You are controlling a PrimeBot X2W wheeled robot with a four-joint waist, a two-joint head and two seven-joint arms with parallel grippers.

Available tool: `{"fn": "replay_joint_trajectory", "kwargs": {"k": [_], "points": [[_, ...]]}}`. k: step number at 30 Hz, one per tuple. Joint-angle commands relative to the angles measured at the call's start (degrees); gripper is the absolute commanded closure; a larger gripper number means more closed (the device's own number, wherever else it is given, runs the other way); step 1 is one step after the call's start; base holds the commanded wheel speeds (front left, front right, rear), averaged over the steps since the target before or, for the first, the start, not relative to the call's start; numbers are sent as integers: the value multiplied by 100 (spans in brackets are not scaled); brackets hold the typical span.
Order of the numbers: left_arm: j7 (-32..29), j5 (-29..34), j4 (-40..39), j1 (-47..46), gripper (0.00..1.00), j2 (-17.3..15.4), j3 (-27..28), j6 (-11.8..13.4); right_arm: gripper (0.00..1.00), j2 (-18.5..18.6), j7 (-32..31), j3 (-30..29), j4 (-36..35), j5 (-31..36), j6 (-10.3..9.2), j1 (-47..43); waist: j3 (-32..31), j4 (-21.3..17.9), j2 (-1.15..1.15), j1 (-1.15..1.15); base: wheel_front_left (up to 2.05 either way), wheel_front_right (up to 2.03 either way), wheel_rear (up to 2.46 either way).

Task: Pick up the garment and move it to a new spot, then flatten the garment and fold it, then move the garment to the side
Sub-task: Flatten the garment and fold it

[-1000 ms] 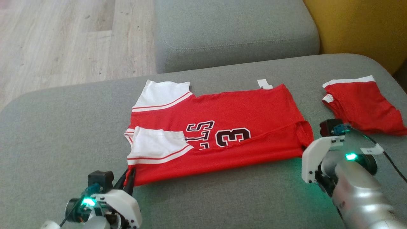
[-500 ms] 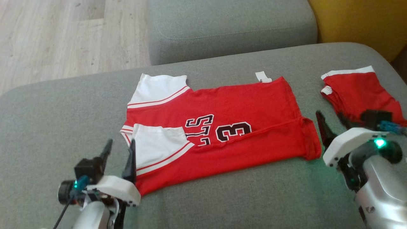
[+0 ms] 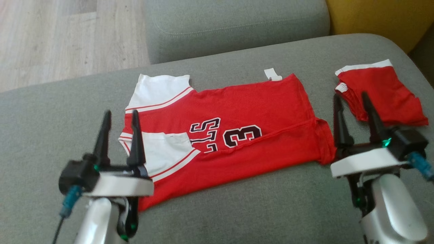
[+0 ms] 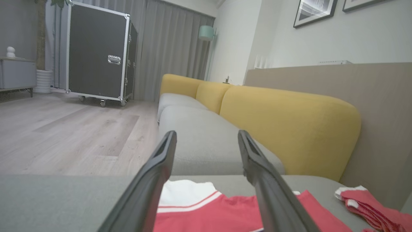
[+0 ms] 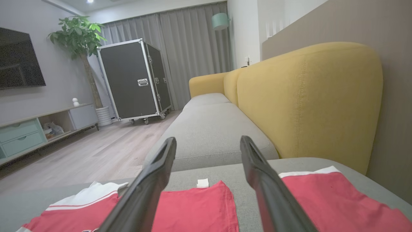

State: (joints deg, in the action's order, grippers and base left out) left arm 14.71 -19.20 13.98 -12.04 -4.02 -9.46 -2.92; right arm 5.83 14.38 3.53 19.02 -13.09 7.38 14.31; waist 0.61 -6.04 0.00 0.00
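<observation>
The left arm (image 3: pixel 96 220) is rising from the lower edge of the head view, its pale forearm pointing away from the robot; the left gripper (image 3: pixel 121 115) is standing with both dark fingers spread wide and nothing between them; in the left wrist view this gripper (image 4: pixel 206 133) is looking almost level along the grey sofa seat (image 3: pixel 237 210), with the wooden floor (image 4: pixel 64 138) off to its left. The garment (image 3: pixel 244 112), a red jersey with white sleeves and dark lettering, is lying folded lengthwise on the seat, beginning at the left gripper's inner finger and stretching to the right; whether that finger is touching the cloth I cannot tell; the white sleeve end is showing just ahead of the fingertips in the left wrist view, where the garment (image 4: pixel 206 216) is lying low between the fingers. The right arm (image 3: pixel 390 210) is mirroring the left, forearm angled forward; the right gripper (image 3: pixel 350 96) is likewise spread wide and holding nothing, standing just beside the jersey's right end; in its own view the right gripper (image 5: pixel 208 140) is straddling the gap between the garment (image 5: pixel 193 206) on its left and a second red piece (image 5: pixel 322 199) on its right; the yellow backrest (image 5: pixel 305 96) is rising beyond that.
</observation>
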Motion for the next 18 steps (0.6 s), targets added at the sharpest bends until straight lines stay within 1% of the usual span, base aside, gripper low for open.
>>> {"fn": "replay_joint_trajectory", "kwargs": {"k": [1,5,8,12,18], "points": [[28,70,-140,-74,0,-34,185,-38,0,-35,59,111,-244,121,11,96,30,-17,0,0,0,0,0],[28,313,287,-288,0,-72,106,-119,0,-154,60,80,-390,337,11,28,113,-48,0,0,0,0,0],[-203,495,775,-730,0,-280,-66,-197,0,-191,61,-3,-414,351,11,113,293,-101,0,0,0,0,0],[-678,595,1281,-1706,0,-605,-137,-285,0,-204,61,-27,-478,384,11,381,764,-202,0,0,0,0,0],[-1708,553,2267,-3329,0,-1171,-326,-421,0,-197,62,-3,-555,404,11,994,1623,-501,0,0,0,0,0]]}}
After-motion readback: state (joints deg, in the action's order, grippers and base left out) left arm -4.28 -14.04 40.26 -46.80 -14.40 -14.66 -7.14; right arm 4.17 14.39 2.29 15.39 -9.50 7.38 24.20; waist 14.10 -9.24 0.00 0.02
